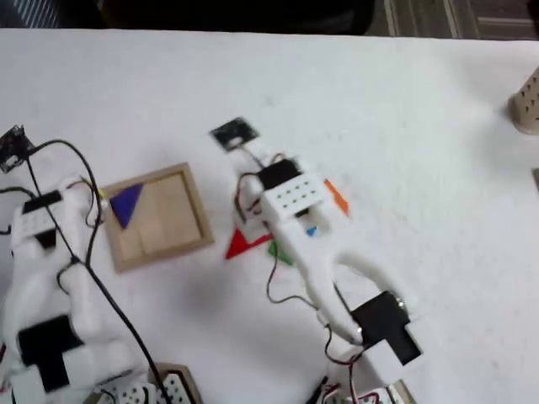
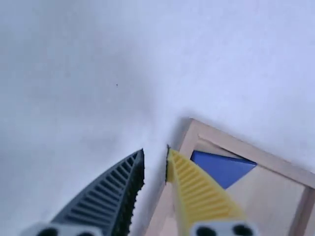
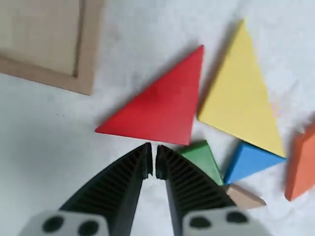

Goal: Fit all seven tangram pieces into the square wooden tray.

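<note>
High view, blue tri (image 1: 126, 203), tip nearward

We are looking at a white desk (image 1: 404, 101), a pale tan wooden tray (image 1: 168, 217) and a deep blue triangle (image 1: 126, 204). We are seeing a red triangle (image 3: 157, 105), a yellow triangle (image 3: 241, 93), a green piece (image 3: 202, 157), a lighter blue triangle (image 3: 248, 160), an orange piece (image 3: 301, 164) and a beige piece (image 3: 243, 196). The left hand (image 2: 155, 157) is showing one ribbed dark grey finger (image 2: 113, 191) and one ribbed yellow finger (image 2: 197, 191); the right hand (image 3: 153, 147) is showing ribbed black fingers (image 3: 123, 187).
</note>
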`<action>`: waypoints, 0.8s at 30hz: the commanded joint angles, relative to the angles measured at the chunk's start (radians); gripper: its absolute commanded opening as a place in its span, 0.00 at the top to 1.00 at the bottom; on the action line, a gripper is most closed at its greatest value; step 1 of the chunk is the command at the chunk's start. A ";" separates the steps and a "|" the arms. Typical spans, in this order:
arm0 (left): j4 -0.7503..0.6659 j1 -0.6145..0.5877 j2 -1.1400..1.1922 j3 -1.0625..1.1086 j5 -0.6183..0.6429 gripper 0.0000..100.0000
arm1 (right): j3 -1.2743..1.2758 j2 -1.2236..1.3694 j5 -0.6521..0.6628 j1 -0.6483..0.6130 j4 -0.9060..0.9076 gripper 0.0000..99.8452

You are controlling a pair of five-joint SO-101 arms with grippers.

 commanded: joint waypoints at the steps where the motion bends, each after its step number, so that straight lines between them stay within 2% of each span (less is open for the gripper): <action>1: -0.023 -0.013 0.084 -0.120 0.017 0.92 | 0.011 -0.033 0.014 -0.096 -0.064 0.98; 6: 0.029 -0.013 0.116 -0.170 0.017 0.95 | 0.049 0.059 0.012 -0.163 -0.240 0.96; 11: 0.025 -0.013 0.117 -0.173 0.017 0.95 | -0.020 0.122 0.006 -0.179 -0.289 0.81; 13: 0.025 -0.013 0.117 -0.173 0.017 0.95 | -0.060 0.156 0.006 -0.200 -0.289 0.78; 24: -0.005 -0.012 0.117 -0.167 0.011 0.95 | -0.279 0.400 0.012 -0.213 -0.282 0.77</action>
